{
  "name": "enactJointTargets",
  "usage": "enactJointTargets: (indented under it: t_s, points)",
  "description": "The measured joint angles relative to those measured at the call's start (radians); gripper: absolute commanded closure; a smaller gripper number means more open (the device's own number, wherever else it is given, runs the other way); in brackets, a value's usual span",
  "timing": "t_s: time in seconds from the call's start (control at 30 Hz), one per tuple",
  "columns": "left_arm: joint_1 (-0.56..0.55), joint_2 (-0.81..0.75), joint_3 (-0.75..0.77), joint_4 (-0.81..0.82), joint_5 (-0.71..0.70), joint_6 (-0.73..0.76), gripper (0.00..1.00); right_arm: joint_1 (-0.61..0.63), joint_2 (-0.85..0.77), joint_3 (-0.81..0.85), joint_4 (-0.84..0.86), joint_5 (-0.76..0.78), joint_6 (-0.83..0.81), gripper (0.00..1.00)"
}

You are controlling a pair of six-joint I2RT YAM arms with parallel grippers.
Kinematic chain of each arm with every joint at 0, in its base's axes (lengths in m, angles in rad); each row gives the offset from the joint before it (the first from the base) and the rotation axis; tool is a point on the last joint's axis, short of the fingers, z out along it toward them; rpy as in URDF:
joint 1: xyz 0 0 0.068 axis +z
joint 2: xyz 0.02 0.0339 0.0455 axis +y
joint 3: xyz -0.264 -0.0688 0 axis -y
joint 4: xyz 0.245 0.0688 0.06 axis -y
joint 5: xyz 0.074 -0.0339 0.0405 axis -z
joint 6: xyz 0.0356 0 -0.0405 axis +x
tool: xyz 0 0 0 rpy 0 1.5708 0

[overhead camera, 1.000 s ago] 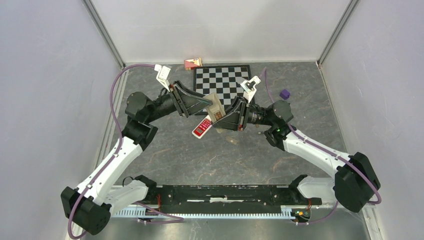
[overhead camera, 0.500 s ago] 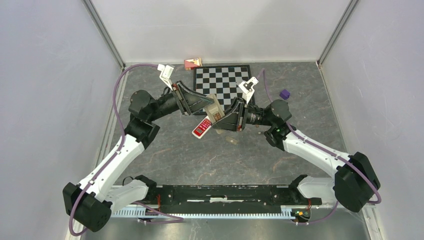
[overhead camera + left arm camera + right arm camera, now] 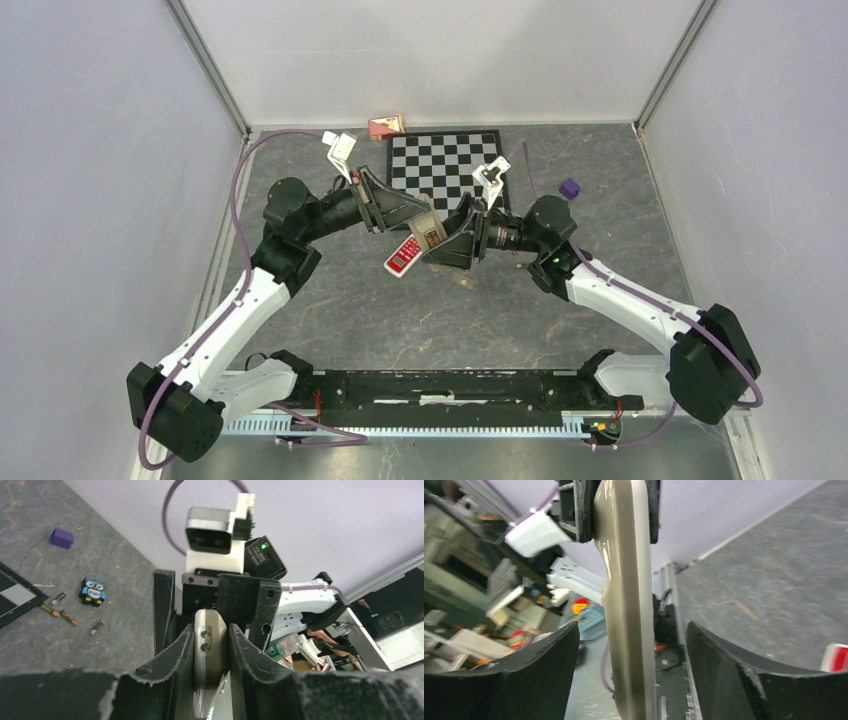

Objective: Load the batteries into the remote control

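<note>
1. Since a second ago, the beige remote (image 3: 626, 595) has changed hands. The right gripper (image 3: 447, 245), which clamped it then, has let go. The left gripper (image 3: 412, 213), then open, has closed onto it. Both wrists have edged slightly inward.
2. Grey, stone-patterned table (image 3: 400, 320), with pale walls on three sides.
3. Left arm (image 3: 240, 310) and right arm (image 3: 620, 295) reach inward and meet tip to tip over the table's middle, just in front of the chessboard (image 3: 450, 160).
4. Chessboard lies flat at the far edge.
5. Beige remote is held off the table. The left wrist view shows it edge-on, one end pinched tight between the left jaws. In the right wrist view its other end reaches between the right jaws, which stand wide apart with a clear gap on each side and touch nothing.
6. Red remote (image 3: 404, 254) lies flat on the table, just on the near side of the two grippers.
7. Small red box (image 3: 385, 126) sits at the far wall, just beside the chessboard's left corner.
8. Owl figure (image 3: 92, 591) sits on the table near the chessboard's edge.
9. Purple cube (image 3: 569, 187) sits to the right of the chessboard, apart from it.
10. Batteries (image 3: 95, 627): four slim cells lie loose on the table around the owl. One lies between the owl and the board edge, two lie roughly end to end below it, and one lies a little farther off. All are well apart from the held remote.
</note>
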Motion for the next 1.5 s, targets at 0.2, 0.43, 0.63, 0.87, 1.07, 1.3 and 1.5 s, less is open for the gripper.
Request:
enactJointTargets:
  t_s: [0.2,0.43,0.63,0.87,1.07,1.3,1.5]
  points:
    - [-0.004,-0.014,0.015,-0.203,-0.050,0.201,0.98,-0.080,-0.092,0.053,-0.341,0.152,-0.247,0.15]
    - [-0.004,-0.043,0.020,-0.417,-0.175,0.403,0.98,-0.151,-0.129,0.204,-0.758,0.489,-0.497,0.37]
    - [-0.004,-0.046,0.002,-0.468,-0.241,0.444,0.98,-0.151,-0.006,0.239,-1.041,0.846,-0.599,0.44]
    - [-0.004,-0.047,-0.024,-0.473,-0.272,0.449,0.98,-0.173,0.145,0.197,-1.153,1.006,-0.642,0.55]
    - [-0.004,-0.039,-0.030,-0.461,-0.276,0.448,0.98,-0.219,0.220,0.171,-1.174,1.031,-0.627,0.55]
    - [-0.004,-0.014,-0.033,-0.450,-0.275,0.448,0.98,-0.242,0.219,0.073,-1.130,0.992,-0.779,0.38]
    - [-0.004,0.011,-0.029,-0.451,-0.273,0.448,0.98,-0.245,0.285,0.119,-1.171,0.981,-1.004,0.40]
